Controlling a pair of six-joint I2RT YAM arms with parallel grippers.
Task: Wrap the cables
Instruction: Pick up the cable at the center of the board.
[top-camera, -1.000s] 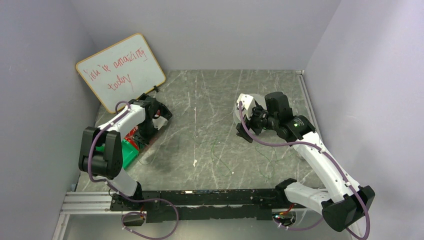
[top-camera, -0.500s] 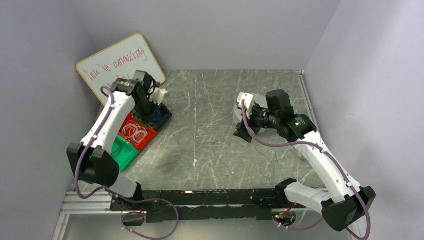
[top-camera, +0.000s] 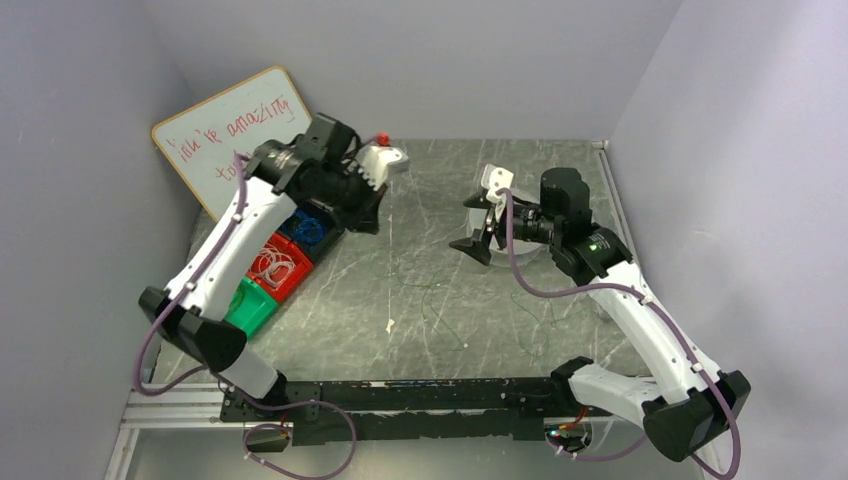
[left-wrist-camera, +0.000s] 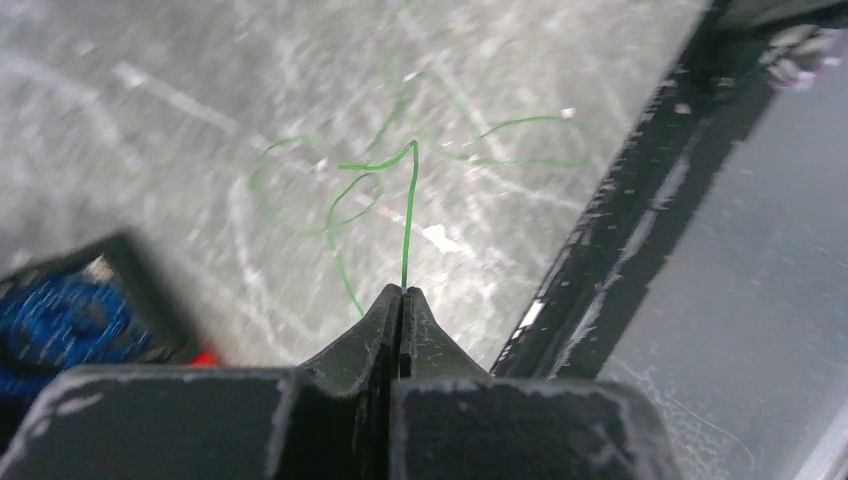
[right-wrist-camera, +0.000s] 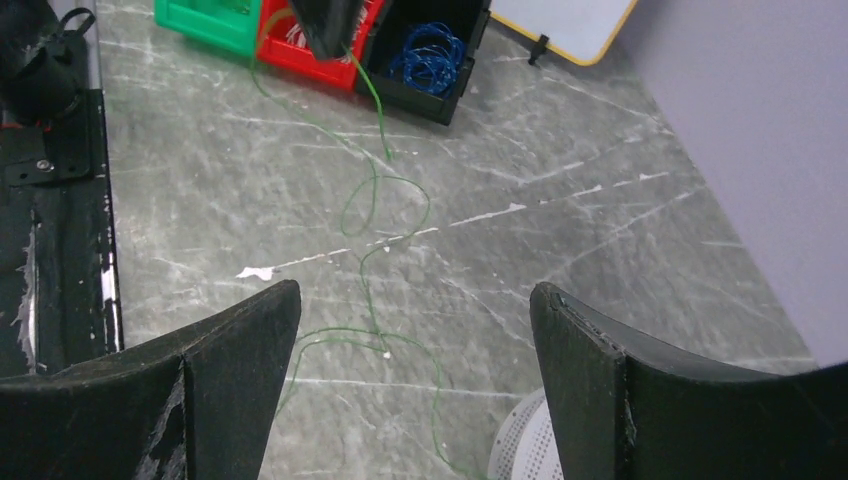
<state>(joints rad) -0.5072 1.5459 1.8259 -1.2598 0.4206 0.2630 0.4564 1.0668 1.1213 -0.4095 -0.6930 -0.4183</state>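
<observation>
Left pincer (left-wrist-camera: 402, 292) clamped shut on end of thin dark-green wire (left-wrist-camera: 407, 215). Slack trails in loose loops across grey marbled tabletop (top-camera: 560, 170), far-left to near-right. Right pincer (right-wrist-camera: 415, 292) gapes wide, empty, above slack, nearer the loops.

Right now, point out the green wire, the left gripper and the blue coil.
left gripper (left-wrist-camera: 402, 295): left wrist view, midway between its shut tips.
green wire (left-wrist-camera: 408, 210): left wrist view, on the upright strand above the pinch.
blue coil (right-wrist-camera: 420, 62): right wrist view, on its bundled loops.

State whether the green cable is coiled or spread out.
Spread out: the green cable trails in loose squiggles across the table.
</observation>
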